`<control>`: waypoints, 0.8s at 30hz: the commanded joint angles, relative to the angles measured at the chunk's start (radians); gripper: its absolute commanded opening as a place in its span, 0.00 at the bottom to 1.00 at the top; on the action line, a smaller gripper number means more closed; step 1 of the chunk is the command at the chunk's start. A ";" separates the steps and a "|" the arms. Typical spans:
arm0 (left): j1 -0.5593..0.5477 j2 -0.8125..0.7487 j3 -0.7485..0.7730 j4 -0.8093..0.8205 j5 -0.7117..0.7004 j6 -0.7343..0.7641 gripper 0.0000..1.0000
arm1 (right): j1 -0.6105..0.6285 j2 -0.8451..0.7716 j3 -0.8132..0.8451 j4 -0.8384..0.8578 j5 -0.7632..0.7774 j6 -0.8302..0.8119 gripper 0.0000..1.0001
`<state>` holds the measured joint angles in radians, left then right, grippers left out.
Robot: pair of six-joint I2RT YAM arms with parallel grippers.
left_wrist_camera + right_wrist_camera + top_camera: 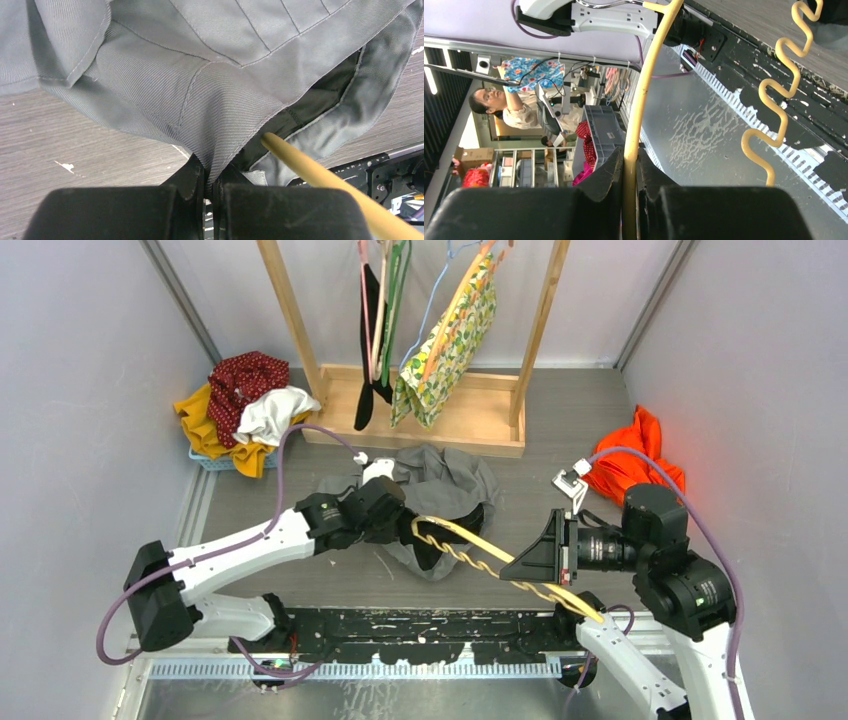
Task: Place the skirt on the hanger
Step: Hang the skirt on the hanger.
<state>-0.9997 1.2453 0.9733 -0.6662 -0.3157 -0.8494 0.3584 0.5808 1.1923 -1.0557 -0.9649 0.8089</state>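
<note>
A grey skirt [440, 490] lies crumpled on the table's middle. My left gripper [400, 515] is shut on its waistband edge [215, 150], the cloth pinched between the black fingers [192, 175]. A yellow hanger [470, 550] with a wavy bar reaches from the right into the skirt's dark opening [320, 102]; its straight arm [320, 175] shows in the left wrist view. My right gripper [565, 545] is shut on the hanger's straight arm [636, 125], and the wavy bar [774, 115] runs beside it.
A wooden rack [415, 420] stands at the back with hangers, a floral garment [450, 345] and a black one [370, 330]. A pile of clothes [240, 410] fills a basket at back left. An orange garment [635, 465] lies at right.
</note>
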 commanded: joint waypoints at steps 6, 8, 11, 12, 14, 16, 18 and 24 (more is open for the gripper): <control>0.014 -0.011 0.085 -0.023 0.057 0.075 0.00 | 0.014 -0.021 -0.155 0.213 -0.022 0.039 0.01; 0.013 -0.029 0.112 -0.031 0.082 0.082 0.00 | 0.013 -0.024 -0.229 0.333 -0.017 0.084 0.01; 0.014 -0.076 0.132 -0.025 0.103 0.085 0.00 | 0.016 -0.037 -0.368 0.624 -0.020 0.224 0.01; 0.013 -0.093 0.134 -0.019 0.111 0.084 0.00 | 0.016 -0.037 -0.404 0.720 -0.006 0.271 0.01; 0.012 -0.135 0.134 -0.005 0.116 0.078 0.00 | 0.021 -0.017 -0.461 0.865 0.013 0.300 0.01; 0.013 -0.175 0.126 0.015 0.116 0.071 0.00 | 0.033 -0.006 -0.511 0.984 0.039 0.318 0.01; 0.013 -0.211 0.112 0.047 0.116 0.065 0.00 | 0.044 0.018 -0.561 1.131 0.050 0.366 0.01; 0.012 -0.242 0.099 0.120 0.133 0.056 0.00 | 0.093 0.143 -0.734 1.599 0.106 0.504 0.01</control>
<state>-0.9867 1.0149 1.0611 -0.6571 -0.2157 -0.7845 0.4248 0.6510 0.5144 0.0555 -0.9161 1.2030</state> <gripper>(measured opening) 0.023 0.167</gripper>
